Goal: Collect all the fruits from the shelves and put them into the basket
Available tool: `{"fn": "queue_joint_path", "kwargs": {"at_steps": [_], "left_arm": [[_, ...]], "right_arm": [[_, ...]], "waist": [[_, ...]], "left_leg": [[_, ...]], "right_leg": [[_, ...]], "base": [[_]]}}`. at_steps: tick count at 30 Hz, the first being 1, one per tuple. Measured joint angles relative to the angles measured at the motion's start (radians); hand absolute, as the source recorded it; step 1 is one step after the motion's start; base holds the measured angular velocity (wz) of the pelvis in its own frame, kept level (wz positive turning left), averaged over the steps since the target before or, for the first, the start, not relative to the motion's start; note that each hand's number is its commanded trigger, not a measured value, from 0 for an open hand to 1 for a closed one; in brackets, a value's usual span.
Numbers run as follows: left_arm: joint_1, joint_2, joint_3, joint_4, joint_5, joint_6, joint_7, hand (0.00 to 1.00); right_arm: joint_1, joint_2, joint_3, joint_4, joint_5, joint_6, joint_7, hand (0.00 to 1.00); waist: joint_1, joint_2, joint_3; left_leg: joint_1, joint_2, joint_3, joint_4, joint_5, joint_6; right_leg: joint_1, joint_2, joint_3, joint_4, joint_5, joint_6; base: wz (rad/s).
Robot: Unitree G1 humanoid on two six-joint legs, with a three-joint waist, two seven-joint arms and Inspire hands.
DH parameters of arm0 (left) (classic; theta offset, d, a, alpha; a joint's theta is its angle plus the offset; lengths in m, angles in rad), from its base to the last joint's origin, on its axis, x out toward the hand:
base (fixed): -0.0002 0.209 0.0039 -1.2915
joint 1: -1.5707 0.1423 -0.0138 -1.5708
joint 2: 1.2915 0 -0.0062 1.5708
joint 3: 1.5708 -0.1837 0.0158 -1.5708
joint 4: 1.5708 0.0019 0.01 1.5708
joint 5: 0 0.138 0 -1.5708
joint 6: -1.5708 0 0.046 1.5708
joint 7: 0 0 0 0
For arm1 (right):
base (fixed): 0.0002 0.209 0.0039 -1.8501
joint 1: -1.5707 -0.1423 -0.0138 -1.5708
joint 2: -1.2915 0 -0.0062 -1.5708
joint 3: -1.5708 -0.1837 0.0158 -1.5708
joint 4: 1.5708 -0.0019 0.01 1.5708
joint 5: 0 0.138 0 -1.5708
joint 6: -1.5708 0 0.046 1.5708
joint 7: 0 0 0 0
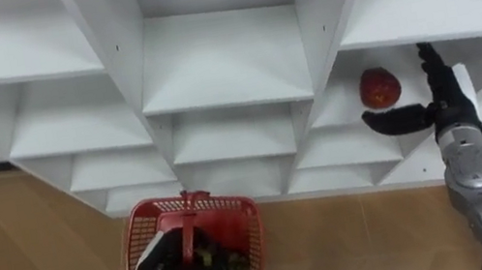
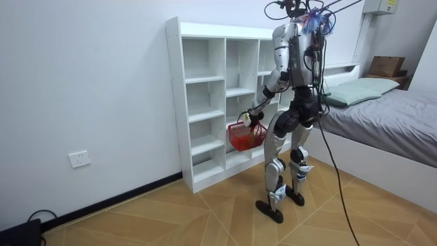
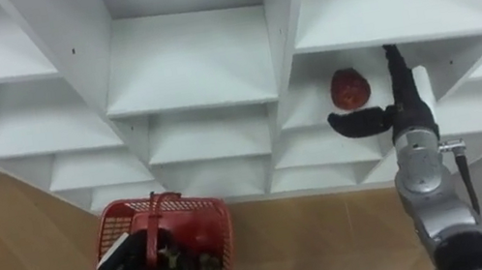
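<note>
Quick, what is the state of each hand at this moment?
Left hand: shut on the handle of the red basket.
Right hand: open, beside the red fruit, not gripping it.

Left arm in from 7 o'clock, left hand (image 1: pixel 167 265) curled round basket handle (image 1: pixel 192 222). Right arm in from 5 o'clock, forearm upright, right hand (image 1: pixel 444 106) up at 3 o'clock, fingers straight toward 12, thumb out toward 9

Right robot hand (image 1: pixel 439 107), fingers straight and thumb spread, sits just beside a red fruit (image 1: pixel 379 87) inside a white closet (image 1: pixel 226 59) compartment. Left robot hand (image 1: pixel 160 268) grips the red basket (image 1: pixel 233 206) handle.
</note>
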Motion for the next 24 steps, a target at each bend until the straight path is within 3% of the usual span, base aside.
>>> {"fn": "queue_joint_path", "kwargs": {"at_steps": [5, 7, 15, 24], "left_arm": [[-0.001, 0.0, 0.0, 0.011, 0.0, 0.005, 0.004, 1.0], [-0.002, -0.001, 0.0, 0.017, 0.0, 0.005, 0.005, 1.0], [-0.018, 0.0, -0.002, 0.02, -0.034, 0.006, 0.002, 1.0], [-0.02, 0.004, -0.026, 0.02, -0.04, 0.007, -0.006, 1.0]], "right_arm": [[-0.038, -0.01, -0.003, 0.054, -0.001, 0.002, -0.012, 0.0], [-0.043, -0.012, -0.01, 0.065, -0.002, 0.003, -0.014, 0.0], [-0.085, -0.029, -0.013, 0.103, -0.003, 0.004, -0.018, 0.0], [-0.143, -0.055, -0.038, 0.152, -0.003, 0.004, -0.023, 0.0]], "waist": [[0.0, -0.001, 0.0019], [0.002, -0.005, 0.0088], [0.016, -0.012, 0.0204], [0.034, -0.019, 0.0258]], "left_leg": [[-0.057, 0.0, -0.014, 0.046, 0.0, 0.0], [-0.074, 0.0, -0.019, 0.063, 0.0, 0.0], [-0.169, 0.001, -0.042, 0.148, -0.007, -0.008], [-0.245, 0.0, -0.06, 0.243, -0.027, -0.019]], "right_leg": [[-0.052, -0.013, -0.023, 0.056, -0.018, -0.009], [-0.07, -0.017, -0.028, 0.077, -0.028, -0.013], [-0.164, -0.032, -0.029, 0.183, -0.061, -0.024], [-0.245, -0.051, -0.036, 0.31, -0.106, -0.04]], "base": [[0.1], [0.13], [0.08], [0.04]]}}
